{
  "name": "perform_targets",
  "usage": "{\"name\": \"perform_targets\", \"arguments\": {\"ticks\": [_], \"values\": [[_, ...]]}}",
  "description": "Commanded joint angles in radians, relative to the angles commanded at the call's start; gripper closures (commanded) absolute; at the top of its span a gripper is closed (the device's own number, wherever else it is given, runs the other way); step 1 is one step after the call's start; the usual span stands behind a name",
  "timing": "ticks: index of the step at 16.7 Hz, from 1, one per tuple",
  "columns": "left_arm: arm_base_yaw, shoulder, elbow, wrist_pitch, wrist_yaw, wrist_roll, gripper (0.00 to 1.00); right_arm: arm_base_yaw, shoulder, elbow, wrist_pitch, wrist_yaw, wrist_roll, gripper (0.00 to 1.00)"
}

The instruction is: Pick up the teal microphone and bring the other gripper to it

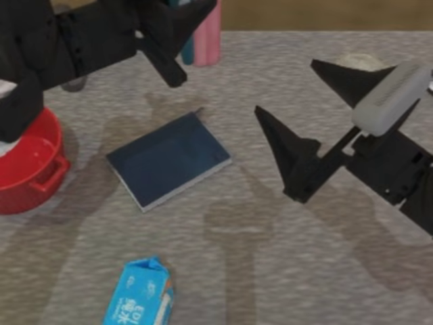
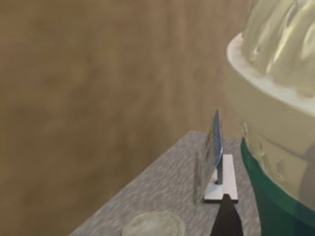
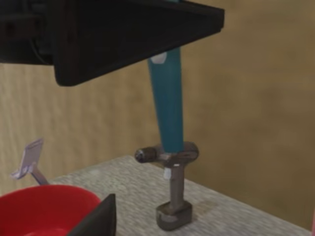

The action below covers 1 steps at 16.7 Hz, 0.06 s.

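Table (image 1: 284, 271): right hand (image 1: 183, 34) raised holding teal microphone (image 3: 167, 108).

The worktop (image 1: 270, 271) looks like rough grey cloth; the red pot (image 1: 34, 177) beneath the right gripper (image 1: 177, 40) is glossy plastic; the teal microphone (image 3: 167, 105) is smooth and matt.

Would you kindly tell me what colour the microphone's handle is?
Teal; the microphone handle shows best in the right wrist view.
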<state>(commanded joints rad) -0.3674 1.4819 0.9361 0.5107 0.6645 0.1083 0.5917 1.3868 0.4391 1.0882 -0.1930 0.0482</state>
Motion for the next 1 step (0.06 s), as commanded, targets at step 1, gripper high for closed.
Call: {"name": "perform_targets", "arguments": {"ticks": [1], "values": [[0.002, -0.001, -0.001, 0.000, 0.001, 0.000, 1.00, 0.000, -0.002, -0.002, 0.001, 0.000, 0.000, 0.00]]}}
